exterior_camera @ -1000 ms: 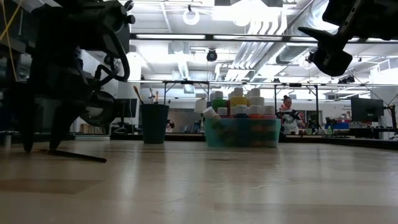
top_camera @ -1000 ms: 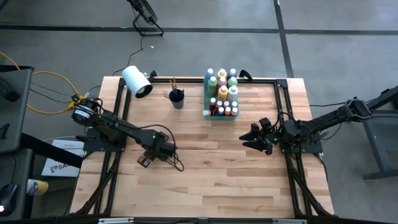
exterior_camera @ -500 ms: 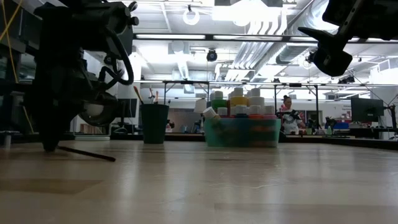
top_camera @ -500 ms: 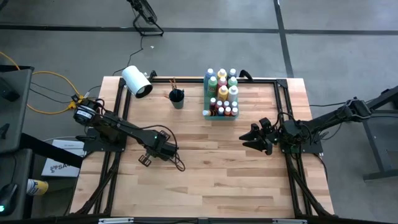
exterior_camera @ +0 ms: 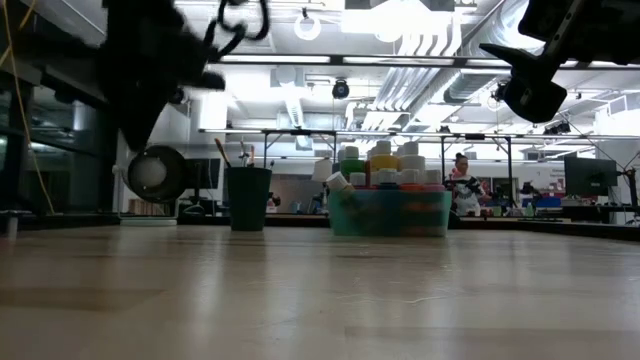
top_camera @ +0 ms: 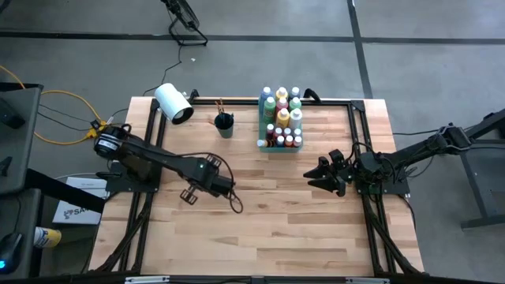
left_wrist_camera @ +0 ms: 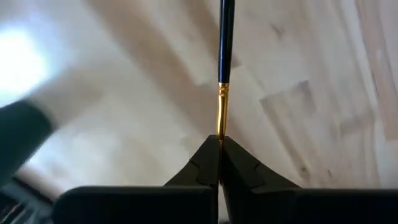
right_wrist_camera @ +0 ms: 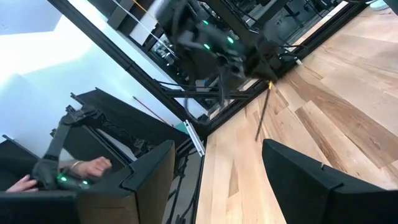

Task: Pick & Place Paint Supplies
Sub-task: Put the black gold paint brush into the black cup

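- Your left gripper is clamped on the paintbrush, lifted clear of the table, left of centre in the high view.
- Your right gripper hangs spread and empty, right of centre.
- Paint bottles sit in the tray, upper middle.

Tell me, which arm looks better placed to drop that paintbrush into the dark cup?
Probably the left. Its left gripper is shut on the paintbrush, on the dark cup's side. The right gripper hangs open, holding nothing.

Left gripper clamped tight, raised over the table's left-centre; right gripper spread wide, hovering at right.
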Robot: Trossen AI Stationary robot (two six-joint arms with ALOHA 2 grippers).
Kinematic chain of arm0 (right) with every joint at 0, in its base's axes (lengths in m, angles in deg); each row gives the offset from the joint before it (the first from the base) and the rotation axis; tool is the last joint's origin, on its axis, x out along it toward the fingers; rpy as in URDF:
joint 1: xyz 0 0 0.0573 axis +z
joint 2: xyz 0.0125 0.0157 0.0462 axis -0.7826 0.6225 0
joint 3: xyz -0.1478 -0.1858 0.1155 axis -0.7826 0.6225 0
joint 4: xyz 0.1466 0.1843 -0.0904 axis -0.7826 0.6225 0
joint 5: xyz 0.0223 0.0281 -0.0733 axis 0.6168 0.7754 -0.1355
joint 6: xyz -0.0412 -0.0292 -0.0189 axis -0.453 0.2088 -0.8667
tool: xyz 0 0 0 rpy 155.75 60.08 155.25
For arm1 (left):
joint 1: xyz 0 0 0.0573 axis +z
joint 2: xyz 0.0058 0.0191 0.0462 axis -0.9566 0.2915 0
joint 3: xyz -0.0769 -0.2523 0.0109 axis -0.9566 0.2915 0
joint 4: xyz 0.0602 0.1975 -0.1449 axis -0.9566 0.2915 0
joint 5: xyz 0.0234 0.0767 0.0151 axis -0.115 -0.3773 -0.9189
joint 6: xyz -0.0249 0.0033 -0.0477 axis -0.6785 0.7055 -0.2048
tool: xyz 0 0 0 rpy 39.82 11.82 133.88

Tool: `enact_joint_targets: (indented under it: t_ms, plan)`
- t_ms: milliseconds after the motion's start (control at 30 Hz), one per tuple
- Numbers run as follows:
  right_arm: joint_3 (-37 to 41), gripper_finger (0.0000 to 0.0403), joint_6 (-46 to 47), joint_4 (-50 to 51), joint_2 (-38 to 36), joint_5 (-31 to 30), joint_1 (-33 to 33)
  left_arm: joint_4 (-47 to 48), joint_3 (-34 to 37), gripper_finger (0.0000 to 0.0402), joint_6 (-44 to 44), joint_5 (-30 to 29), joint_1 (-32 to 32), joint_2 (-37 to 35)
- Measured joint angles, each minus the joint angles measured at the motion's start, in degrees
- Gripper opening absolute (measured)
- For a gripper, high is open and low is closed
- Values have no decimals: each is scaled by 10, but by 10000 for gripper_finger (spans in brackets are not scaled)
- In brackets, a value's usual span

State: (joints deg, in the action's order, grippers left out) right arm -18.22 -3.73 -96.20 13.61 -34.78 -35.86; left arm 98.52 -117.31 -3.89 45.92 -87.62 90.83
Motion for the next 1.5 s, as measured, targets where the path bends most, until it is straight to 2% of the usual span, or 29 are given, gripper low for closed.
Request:
enact_joint_targets:
  t_ms: [267, 333, 467, 600, 867, 967, 1167, 1300, 1500]
  plan:
    - [0, 237, 0, 0, 0, 0, 0, 175, -122, 0, -56, -99, 39, -1]
    - [0, 237, 0, 0, 0, 0, 0, 170, -141, 0, -56, -126, 56, -2]
    - [0, 237, 0, 0, 0, 0, 0, 170, -165, 0, -25, -130, 92, -7]
    - [0, 237, 0, 0, 0, 0, 0, 170, -168, 0, 19, -156, 131, -5]
    - [0, 237, 0, 0, 0, 0, 0, 171, -182, 0, 42, -227, 215, -6]
    - [0, 237, 0, 0, 0, 0, 0, 171, -184, 0, 75, -280, 247, -5]
    - [0, 237, 0, 0, 0, 0, 0, 172, -184, 0, 189, -426, 297, 14]
    - [0, 237, 0, 0, 0, 0, 0, 169, -184, 0, 266, -473, 320, 32]
    - [0, 237, 0, 0, 0, 0, 0, 148, -184, 0, 324, -538, 348, 69]
